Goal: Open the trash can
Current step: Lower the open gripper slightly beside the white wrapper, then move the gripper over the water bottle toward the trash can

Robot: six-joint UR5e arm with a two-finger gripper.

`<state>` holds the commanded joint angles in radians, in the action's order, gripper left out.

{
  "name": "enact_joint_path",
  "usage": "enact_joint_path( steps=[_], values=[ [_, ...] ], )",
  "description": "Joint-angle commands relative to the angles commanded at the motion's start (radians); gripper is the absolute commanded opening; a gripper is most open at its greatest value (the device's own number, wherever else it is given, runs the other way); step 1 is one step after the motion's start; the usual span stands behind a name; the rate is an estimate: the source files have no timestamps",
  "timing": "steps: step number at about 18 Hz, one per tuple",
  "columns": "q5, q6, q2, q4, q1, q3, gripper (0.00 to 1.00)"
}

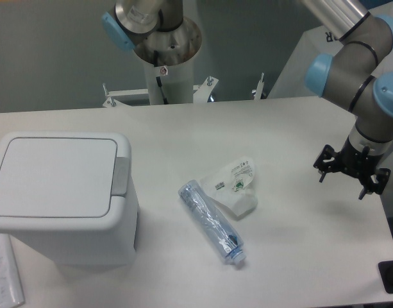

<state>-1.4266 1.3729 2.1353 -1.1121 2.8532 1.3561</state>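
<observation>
The trash can (61,212) is a boxy white bin standing at the table's left front. Its flat lid (55,176) lies shut, with the grey push tab (120,176) on the lid's right edge. My gripper (342,185) hangs over the right side of the table, far to the right of the bin and touching nothing. Its two black fingers (322,174) point down and stand apart, with nothing between them.
A crushed clear plastic bottle (212,221) lies at an angle in the middle of the table. A crumpled clear wrapper (236,186) lies just behind it. The arm's base column (163,77) stands behind the table's far edge. A sheet of paper (4,276) sits at the front left corner.
</observation>
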Motion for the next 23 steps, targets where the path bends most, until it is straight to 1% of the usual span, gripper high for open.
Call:
enact_joint_path(
  steps=[3, 5, 7, 10, 13, 15, 16, 17, 18, 20, 23],
  values=[
    [0.0, 0.005, -0.006, 0.005, -0.008, 0.0, 1.0],
    [0.0, 0.032, -0.031, 0.024, -0.021, 0.003, 1.0],
    [0.002, 0.028, -0.023, 0.041, -0.037, 0.009, 1.0],
    [0.02, 0.025, -0.034, 0.051, -0.006, 0.055, 1.0],
    [0.049, 0.0, -0.052, 0.049, -0.009, 0.064, 1.0],
    [0.092, -0.099, -0.063, 0.049, -0.021, 0.066, 1.0],
    [0.107, -0.127, -0.064, 0.049, -0.029, 0.067, 1.0],
    [0.151, -0.235, -0.08, 0.049, -0.05, 0.074, 1.0],
    [0.167, -0.294, -0.083, 0.049, -0.06, 0.075, 1.0],
    [0.178, -0.394, -0.087, 0.048, -0.092, 0.075, 1.0],
    [0.178, -0.495, -0.107, 0.051, -0.149, 0.077, 1.0]
  ],
)
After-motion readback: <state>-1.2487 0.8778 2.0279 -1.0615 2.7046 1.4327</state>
